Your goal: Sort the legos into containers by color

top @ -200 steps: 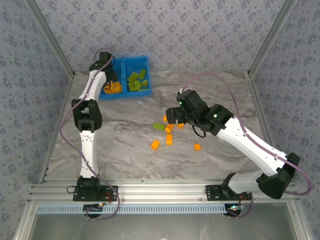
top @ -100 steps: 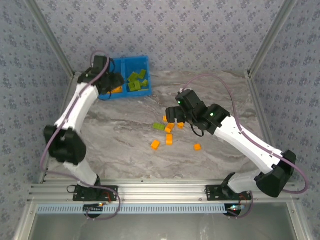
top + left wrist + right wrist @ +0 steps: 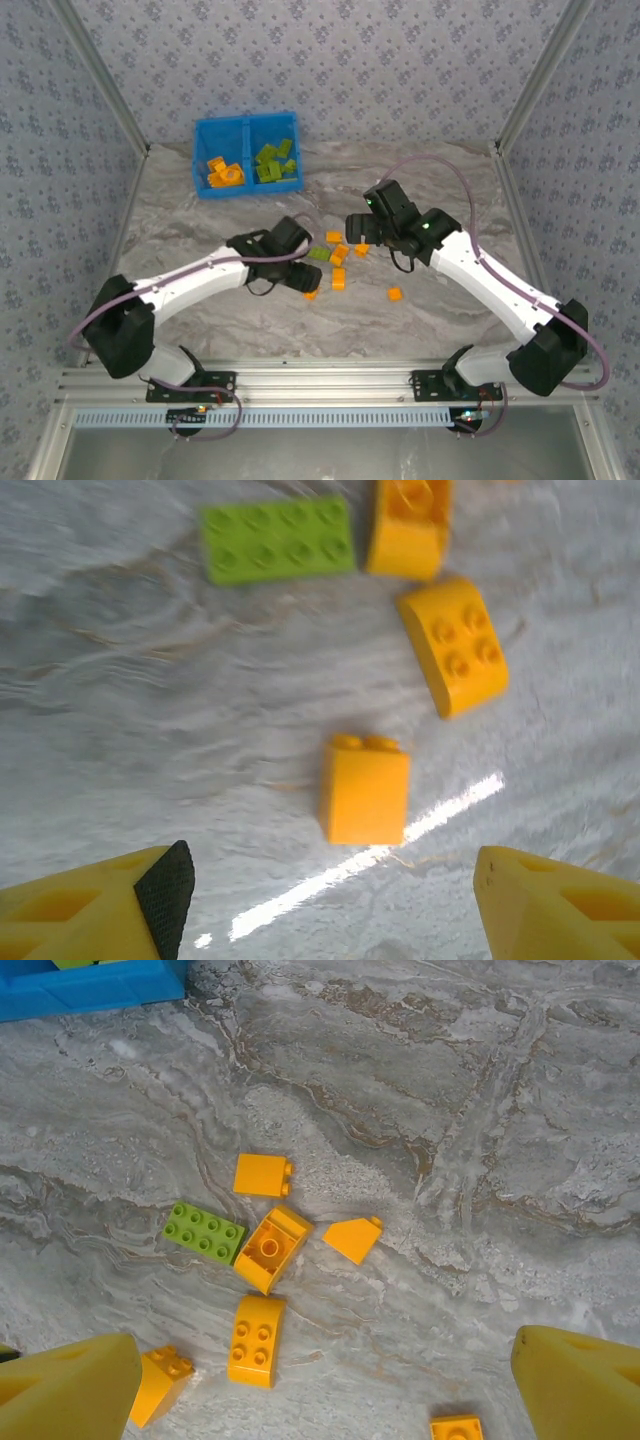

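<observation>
Sorting looks well past halfway, judging by where the bricks lie now. In the overhead view, the blue bin [image 3: 245, 118] sits at approx. 11 o'clock on the marble table [image 3: 450, 180], split by a middle wall. Its left compartment [image 3: 213, 140] holds orange legos [image 3: 225, 172], incl. what looks like a square frame piece. Its right compartment [image 3: 272, 130] holds a heap of lime green legos [image 3: 272, 162]. No mixed colours that I can make out, tho the pieces are small.

Left to sort are seven loose bricks near table ctr: one green brick [image 3: 319, 253] & six orange.

The right wrist view lays them out around a hollow-side-up orange brick [image 3: 270, 1250]:
- Green brick at its 9 o'clock, touching or nearly.
- Small orange block [image 3: 263, 1175] at 12.
- Orange wedge [image 3: 352, 1238] at 3.
- Orange 2x2 brick [image 3: 256, 1325] at 6.
- Tilted orange brick [image 3: 160, 1380] at 8.
- Lone orange brick [image 3: 455, 1428] well apart at 5, by the frame's bottom edge.

The left gripper [image 3: 330, 885] hovers low over the cluster, fingers wide apart w/ nothing btwn them. An orange block [image 3: 365, 790] lies just ahead of the gap at 12 o'clock, so it's prob. the next pick.

The right gripper [image 3: 325, 1375] hangs higher over the same cluster, fingers also spread & empty.

The lone green goes to the right compartment and the oranges to the left.
</observation>
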### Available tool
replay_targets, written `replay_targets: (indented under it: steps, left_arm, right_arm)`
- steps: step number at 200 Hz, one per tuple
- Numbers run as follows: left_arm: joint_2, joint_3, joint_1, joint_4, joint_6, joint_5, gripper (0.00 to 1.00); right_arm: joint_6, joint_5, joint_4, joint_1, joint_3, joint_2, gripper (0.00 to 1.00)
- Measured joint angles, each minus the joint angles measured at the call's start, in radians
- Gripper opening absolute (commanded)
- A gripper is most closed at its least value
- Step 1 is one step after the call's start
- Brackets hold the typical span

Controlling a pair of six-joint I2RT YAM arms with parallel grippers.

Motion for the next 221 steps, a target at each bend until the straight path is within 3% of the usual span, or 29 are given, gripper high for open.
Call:
replay_targets:
  steps: [39,63,95,139,177,221]
  left_arm:
    - [0.114,-0.032,-0.043,0.091,0.040,0.000,0.77]
    - [0.179,-0.032,-0.047,0.130,0.055,-0.005,0.61]
    - [0.224,-0.033,-0.052,0.158,0.064,-0.026,0.30]
    - [0.161,-0.032,-0.031,0.157,0.056,-0.080,0.26]
    - [0.080,0.113,0.158,0.111,0.065,-0.165,0.26]
    - [0.169,0.372,0.443,0.135,0.100,-0.210,0.25]
  right_arm:
    - [0.003,-0.018,0.001,-0.014,-0.011,-0.011,0.98]
    - [0.003,-0.019,0.001,-0.019,-0.015,-0.018,0.98]
    - [0.004,-0.022,0.001,-0.024,-0.017,-0.028,0.98]
    - [0.014,-0.026,0.000,-0.027,-0.019,-0.035,0.98]
    - [0.029,-0.044,0.008,-0.027,-0.030,-0.038,0.98]
    - [0.043,-0.063,0.008,-0.029,-0.035,-0.051,0.98]
